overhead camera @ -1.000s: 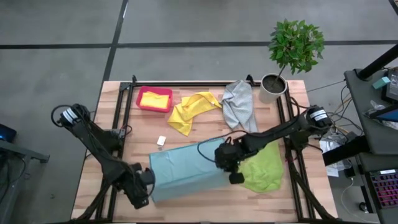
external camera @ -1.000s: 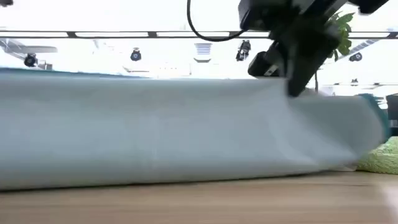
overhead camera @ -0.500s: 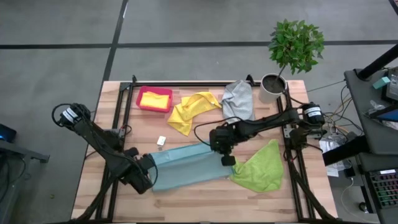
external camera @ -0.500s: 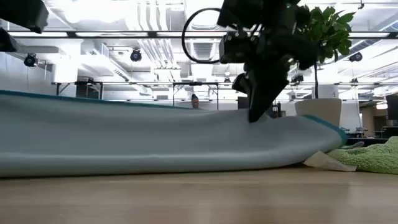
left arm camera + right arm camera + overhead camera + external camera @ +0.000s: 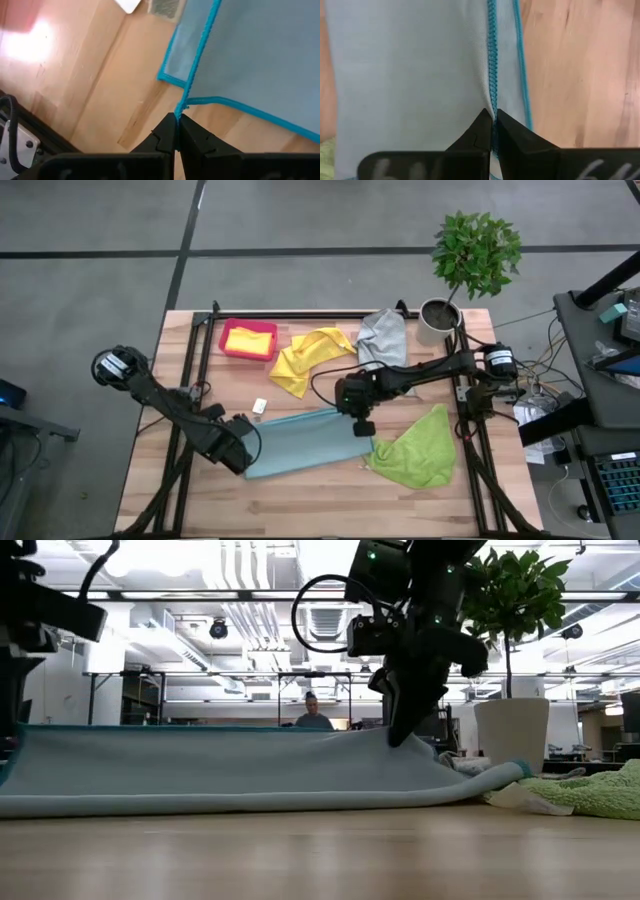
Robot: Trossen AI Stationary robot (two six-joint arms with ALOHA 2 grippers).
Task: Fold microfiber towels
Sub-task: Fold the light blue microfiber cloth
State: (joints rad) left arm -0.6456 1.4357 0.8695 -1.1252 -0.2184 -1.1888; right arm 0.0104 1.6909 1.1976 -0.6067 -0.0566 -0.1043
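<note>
Both my grippers pinch the light blue towel (image 5: 300, 442): left gripper (image 5: 177, 117) pressed together on its teal-edged corner, right gripper (image 5: 492, 120) clamped on the stitched hem at the opposite end. Its underside is hidden from the low view. Five towels in all: that one, a yellow towel (image 5: 308, 356) crumpled mid-tabletop, a second yellow one (image 5: 248, 340) in the pink-red bin (image 5: 227, 349) (only its top shows), one grey towel (image 5: 385, 345) and one lime green towel (image 5: 418, 449). One potted plant (image 5: 472, 255) stands at the far corner of the tabletop (image 5: 330, 510).
</note>
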